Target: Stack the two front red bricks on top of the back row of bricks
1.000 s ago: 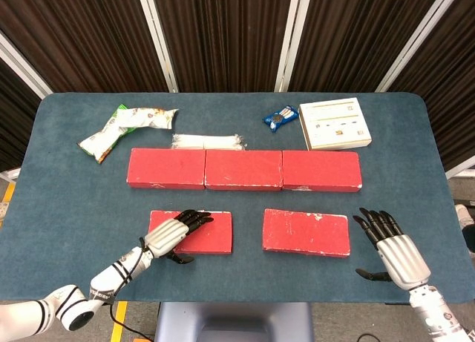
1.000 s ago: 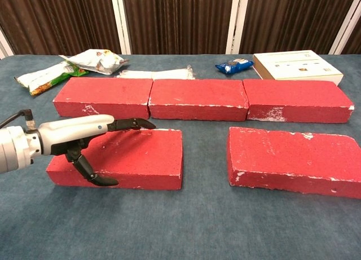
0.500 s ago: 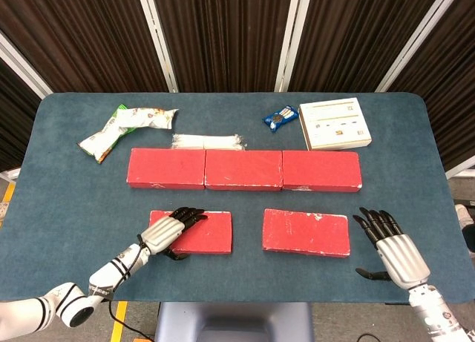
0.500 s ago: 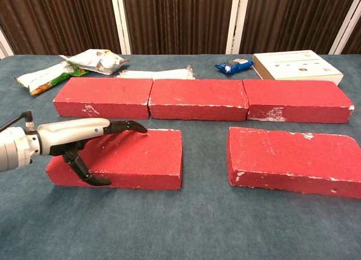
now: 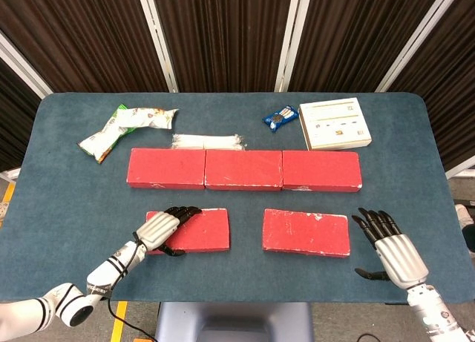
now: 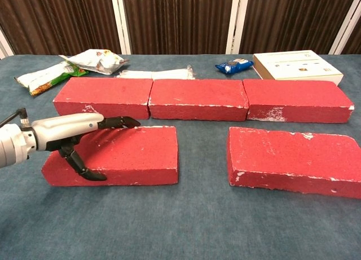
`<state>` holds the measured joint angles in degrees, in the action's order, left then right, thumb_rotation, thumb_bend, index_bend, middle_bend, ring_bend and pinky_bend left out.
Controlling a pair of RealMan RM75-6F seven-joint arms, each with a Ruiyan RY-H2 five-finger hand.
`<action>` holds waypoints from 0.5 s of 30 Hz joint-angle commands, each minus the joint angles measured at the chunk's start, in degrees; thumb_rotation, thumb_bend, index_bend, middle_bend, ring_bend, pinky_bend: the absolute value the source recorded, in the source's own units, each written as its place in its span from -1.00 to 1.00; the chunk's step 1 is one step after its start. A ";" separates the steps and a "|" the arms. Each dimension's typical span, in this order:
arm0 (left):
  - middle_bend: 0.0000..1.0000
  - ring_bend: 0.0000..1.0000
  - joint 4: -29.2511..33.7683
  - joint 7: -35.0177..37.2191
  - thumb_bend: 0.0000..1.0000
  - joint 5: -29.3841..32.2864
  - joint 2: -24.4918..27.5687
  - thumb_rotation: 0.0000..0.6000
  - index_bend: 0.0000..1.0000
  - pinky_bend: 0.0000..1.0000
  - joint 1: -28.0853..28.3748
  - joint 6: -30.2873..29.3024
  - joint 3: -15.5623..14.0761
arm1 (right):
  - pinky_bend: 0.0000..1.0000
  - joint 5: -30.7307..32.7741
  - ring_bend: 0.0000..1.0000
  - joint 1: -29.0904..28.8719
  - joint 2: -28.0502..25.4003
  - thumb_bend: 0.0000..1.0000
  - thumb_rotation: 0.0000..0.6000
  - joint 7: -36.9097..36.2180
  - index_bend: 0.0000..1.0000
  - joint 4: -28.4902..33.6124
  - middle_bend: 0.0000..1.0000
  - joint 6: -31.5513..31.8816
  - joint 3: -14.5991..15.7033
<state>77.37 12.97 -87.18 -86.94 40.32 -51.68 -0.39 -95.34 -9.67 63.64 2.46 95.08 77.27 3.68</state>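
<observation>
Three red bricks form the back row [image 5: 243, 169] [image 6: 197, 97] across the middle of the table. The front left red brick [image 5: 204, 229] [image 6: 141, 153] lies before it. My left hand [image 5: 159, 229] [image 6: 73, 133] grips that brick at its left end, fingers laid over the top and thumb against the near face. The front right red brick [image 5: 306, 232] [image 6: 293, 158] lies flat and untouched. My right hand [image 5: 391, 253] hovers to the right of it, fingers apart and holding nothing; only the head view shows it.
Behind the back row lie a green snack bag [image 5: 126, 128] [image 6: 51, 74], a white packet [image 5: 207, 142], a blue packet [image 5: 280, 118] and a flat white box [image 5: 335, 123] [image 6: 296, 66]. The blue table's near edge [image 5: 245, 299] runs close to both hands.
My left hand has drawn back to the left with its fingers curling onto the front left brick, and the brick has shifted slightly left with it. The right hand has barely moved.
</observation>
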 commanded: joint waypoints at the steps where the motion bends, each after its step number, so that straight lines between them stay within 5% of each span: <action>1: -0.39 0.23 -0.35 -0.14 -0.51 -0.69 0.03 1.00 -1.00 0.61 -0.14 -1.93 0.71 | -1.00 0.10 -1.00 -0.04 0.03 -0.80 1.00 0.10 -1.00 0.01 -1.00 -0.10 -0.02; 15: -0.35 0.28 -3.26 -4.72 -0.49 1.51 2.56 1.00 -1.00 0.64 7.62 1.46 8.68 | -1.00 3.03 -1.00 -0.72 0.09 -0.80 1.00 0.92 -1.00 0.04 -1.00 -1.94 -1.11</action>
<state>75.08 8.40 -86.36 -84.74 46.79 -51.34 7.28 -92.50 -10.37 63.75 3.36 95.12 75.39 2.71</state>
